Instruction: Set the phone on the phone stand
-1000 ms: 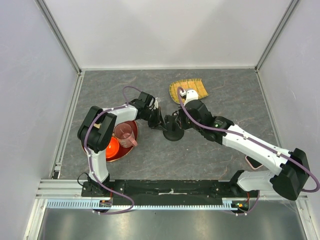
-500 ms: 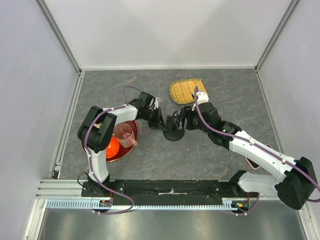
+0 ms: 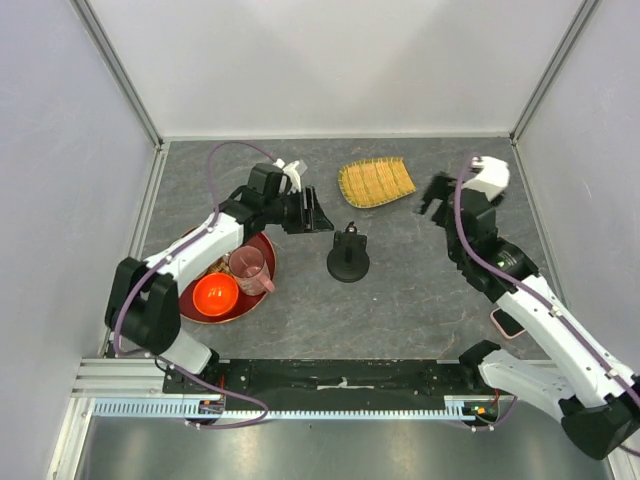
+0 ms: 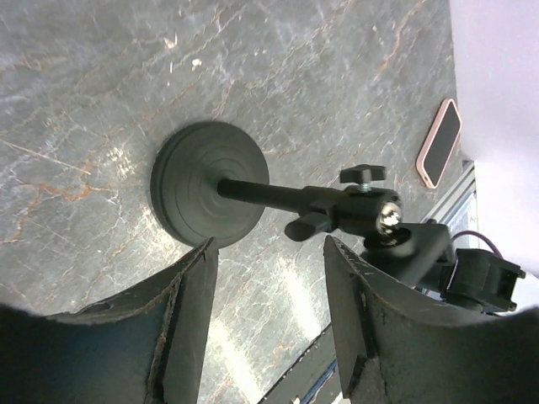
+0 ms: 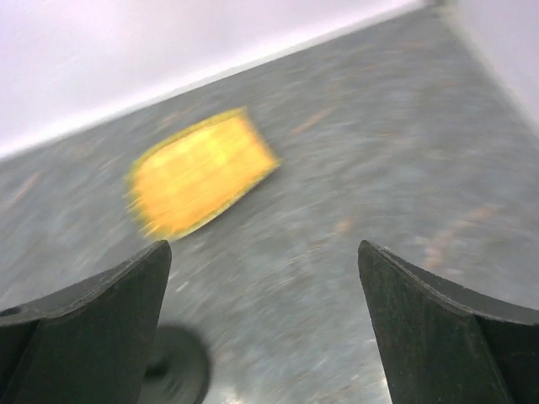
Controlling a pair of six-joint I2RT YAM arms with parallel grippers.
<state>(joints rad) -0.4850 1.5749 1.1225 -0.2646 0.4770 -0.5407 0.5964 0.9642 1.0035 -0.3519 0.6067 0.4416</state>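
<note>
nearest the arm bases, on the right side of the grey stone-patterned tabletop (image 3: 400,310), the slim phone with the black glossy screen and pale pink edge (image 3: 506,323) is seen lying flat, partly covered by the right arm (image 3: 545,310) in the top view. in the left wrist view the phone (image 4: 440,143) is shown whole, close to the table's side edge and well apart from the stand. it is held by neither claw and is not yet set on the stand. on the left side a round red tray (image 3: 258,300) is found, with a shiny orange bowl (image 3: 215,293) and a translucent pink cup (image 3: 250,270) inside it. further in, near the middle of the table, the small black phone stand with the round disc base (image 3: 348,260) is stood upright. seen from the left wrist, the phone stand (image 4: 210,181) is topped by a thin stem with a knobbed joint. the left gripper (image 3: 322,219) is held just beyond and to the left of the stand, aimed at it. its two fingers (image 4: 189,320) are parted, with nothing between them and nothing touched. the right gripper (image 3: 433,197) is held above the far right part of the table, well apart from the stand. in the blurred right wrist view the right gripper (image 5: 263,252) is shown with its jaws spread wide and nothing gripped. farthest off, a flat woven yellow straw mat (image 3: 376,181) is laid between the two grippers and a little beyond them.
</note>
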